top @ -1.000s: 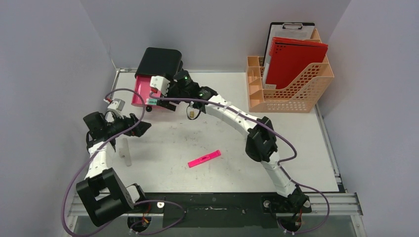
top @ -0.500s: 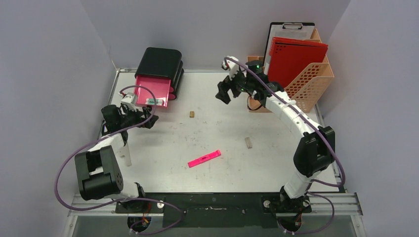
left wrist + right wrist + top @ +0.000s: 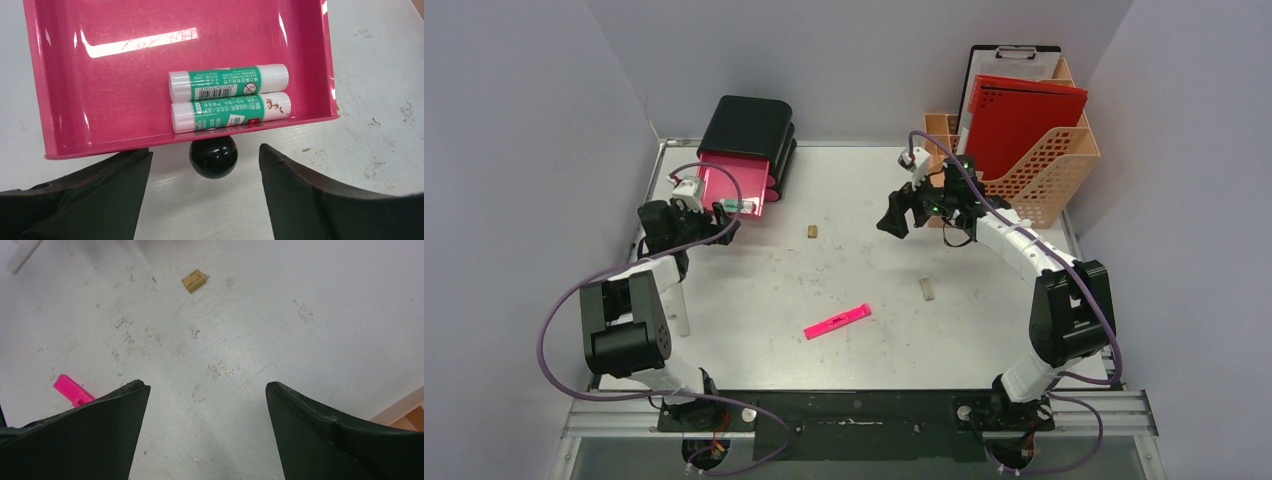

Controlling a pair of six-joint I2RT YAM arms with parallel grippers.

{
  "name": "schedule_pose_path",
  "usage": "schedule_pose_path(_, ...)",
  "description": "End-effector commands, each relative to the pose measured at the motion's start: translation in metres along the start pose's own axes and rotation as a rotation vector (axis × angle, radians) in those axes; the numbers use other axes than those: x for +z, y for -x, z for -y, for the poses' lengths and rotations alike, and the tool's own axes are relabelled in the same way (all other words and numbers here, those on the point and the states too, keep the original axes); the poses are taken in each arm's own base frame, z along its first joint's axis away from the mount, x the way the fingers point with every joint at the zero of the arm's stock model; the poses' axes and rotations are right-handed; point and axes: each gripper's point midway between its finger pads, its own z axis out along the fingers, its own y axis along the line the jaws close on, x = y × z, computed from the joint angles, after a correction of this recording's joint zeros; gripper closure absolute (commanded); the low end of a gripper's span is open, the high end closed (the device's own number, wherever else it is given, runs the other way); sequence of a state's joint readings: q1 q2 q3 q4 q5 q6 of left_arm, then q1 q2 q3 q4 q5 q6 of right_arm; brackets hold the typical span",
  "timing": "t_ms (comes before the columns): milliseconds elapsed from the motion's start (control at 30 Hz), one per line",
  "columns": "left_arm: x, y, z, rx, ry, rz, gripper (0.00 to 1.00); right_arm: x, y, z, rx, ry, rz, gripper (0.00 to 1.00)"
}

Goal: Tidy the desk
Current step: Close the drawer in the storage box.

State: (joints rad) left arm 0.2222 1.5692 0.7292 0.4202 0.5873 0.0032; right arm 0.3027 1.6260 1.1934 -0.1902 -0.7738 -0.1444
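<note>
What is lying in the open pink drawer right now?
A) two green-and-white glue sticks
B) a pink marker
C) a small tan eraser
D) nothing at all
A: the left wrist view shows two green-and-white glue sticks lying side by side near the front wall of the pink drawer.

The desk [image 3: 984, 330], a white top scuffed and speckled, is seen to carry a black drawer box [image 3: 746, 125] at its far left corner and an orange file rack [image 3: 1044, 190] at its far right corner. Between them, nearer the drawer box, a small tan block [image 3: 812, 231] is laid, and a small beige piece [image 3: 927, 289] is found well apart from it, right of centre. A flat pink bar [image 3: 837, 321] is placed aslant near the middle, and a pale white stick [image 3: 681, 310] is set by the left edge.
</note>
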Motion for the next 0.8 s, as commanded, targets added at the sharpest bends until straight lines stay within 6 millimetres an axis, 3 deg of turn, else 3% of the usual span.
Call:
schedule_pose_path(0, 0.011, 0.040, 0.000, 0.075, -0.008, 0.100, 0.27, -0.012, 0.047, -0.009, -0.107, 0.017, 0.142, 0.10)
schedule_pose_path(400, 0.013, 0.045, 0.008, 0.051, -0.029, 0.101, 0.68, -0.008, 0.030, 0.002, -0.070, 0.013, 0.117, 0.10)
schedule_pose_path(533, 0.009, 0.055, 0.012, 0.061, -0.033, 0.121, 0.75, -0.007, 0.028, 0.001, -0.062, 0.018, 0.114, 0.10)
schedule_pose_path(767, 0.000, 0.092, 0.021, 0.090, -0.037, 0.199, 0.77, -0.007, 0.026, 0.003, -0.055, 0.017, 0.114, 0.10)
